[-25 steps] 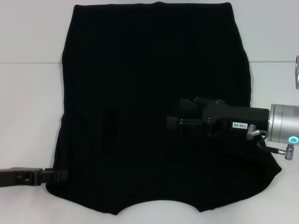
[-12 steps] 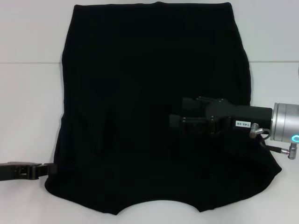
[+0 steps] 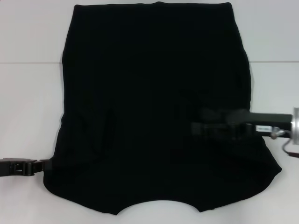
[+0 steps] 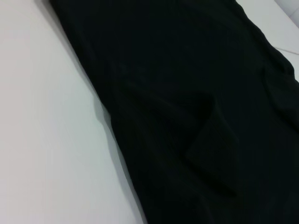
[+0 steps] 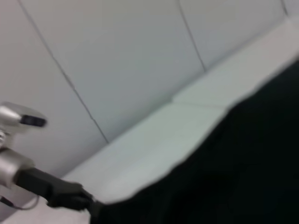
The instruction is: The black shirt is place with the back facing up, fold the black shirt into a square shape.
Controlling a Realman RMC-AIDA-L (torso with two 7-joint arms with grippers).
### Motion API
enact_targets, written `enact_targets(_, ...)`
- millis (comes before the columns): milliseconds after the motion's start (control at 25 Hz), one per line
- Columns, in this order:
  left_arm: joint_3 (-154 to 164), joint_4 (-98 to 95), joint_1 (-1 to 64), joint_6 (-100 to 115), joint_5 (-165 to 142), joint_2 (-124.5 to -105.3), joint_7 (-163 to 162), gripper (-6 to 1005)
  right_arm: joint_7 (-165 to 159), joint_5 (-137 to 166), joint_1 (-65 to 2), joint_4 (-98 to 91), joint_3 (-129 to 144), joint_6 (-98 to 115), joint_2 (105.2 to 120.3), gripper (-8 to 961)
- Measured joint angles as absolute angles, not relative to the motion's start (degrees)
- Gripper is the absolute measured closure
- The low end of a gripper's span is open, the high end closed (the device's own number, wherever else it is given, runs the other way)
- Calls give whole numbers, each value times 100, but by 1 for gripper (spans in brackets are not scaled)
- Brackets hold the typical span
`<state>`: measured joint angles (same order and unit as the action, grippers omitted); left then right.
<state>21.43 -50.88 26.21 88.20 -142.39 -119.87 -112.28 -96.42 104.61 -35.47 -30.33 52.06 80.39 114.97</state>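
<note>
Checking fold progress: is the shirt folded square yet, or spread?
Mostly spread: the shirt lies wide and flat on the table, not squared.

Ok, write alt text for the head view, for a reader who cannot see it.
A black shirt lies spread flat on a white table, filling most of the view. The left gripper sits at the shirt's near left edge; the right gripper reaches in over its right half.

black shirt (image 3: 149, 93) flat on table (image 3: 28, 107) (left end effector (image 3: 44, 165) at its left edge), right end effector (image 3: 201, 127) above it
</note>
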Motion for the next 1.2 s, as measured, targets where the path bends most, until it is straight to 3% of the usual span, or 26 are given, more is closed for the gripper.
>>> enact_targets(280,2136,-5082,2660,8861,-14212,-11986,-11252,973,-10827,10748,-3179,-3086,5190,8384,11010,14)
enact_targets(560,2138,-5041,2702,8817,-14201,-11988,-11257,974,-11483,11090,-2831,-3131,4936,8628,10646,15)
enact_targets(1000,2154,-5036,2736,8806,-14194,-11989,-11283,973,-11998,12352,-2833,-3184,4215,8707,10555,16)
enact_targets(1200,2163,-5036,2744,8802,-14195,-11989,-11285,973,-12179,12726,-2913,-3183,4212,8688,10602,124)
